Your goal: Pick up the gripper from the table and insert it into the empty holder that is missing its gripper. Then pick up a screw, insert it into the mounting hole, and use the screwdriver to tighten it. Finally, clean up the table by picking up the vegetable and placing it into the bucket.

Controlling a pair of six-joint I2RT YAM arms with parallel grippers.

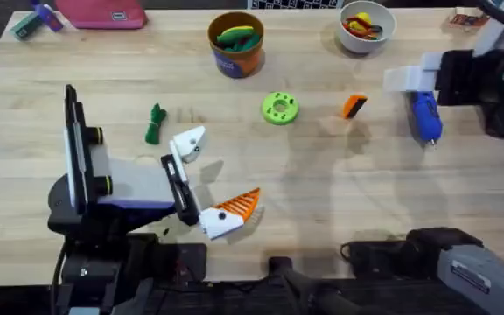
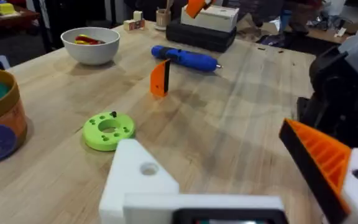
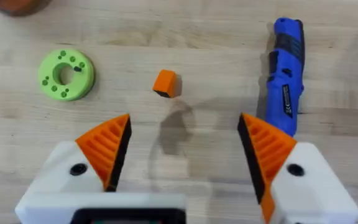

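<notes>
The right gripper point(image 3: 182, 155) has its orange-ribbed fingers point(image 3: 107, 146) spread wide and empty, hovering above the small orange gripper piece point(image 3: 165, 83), which stands on the wooden table point(image 3: 185, 37) just ahead of them. To take it cleanly, I judge the wrist should centre over the piece and descend straight — its black side and wedge shape may slip if pinched off-axis.

The left gripper point(image 1: 206, 179) also stands open, holding nothing, low at the near table edge.

Just beside the piece lies the blue electric screwdriver point(image 3: 286, 71), close enough for a finger to nudge. The lime-green screw stand sits clear on the other side. Farther out are the dark green vegetable point(image 1: 154, 123), the orange bucket point(image 1: 235, 44) and a white bowl point(image 1: 367, 26) — none obstructing.
</notes>
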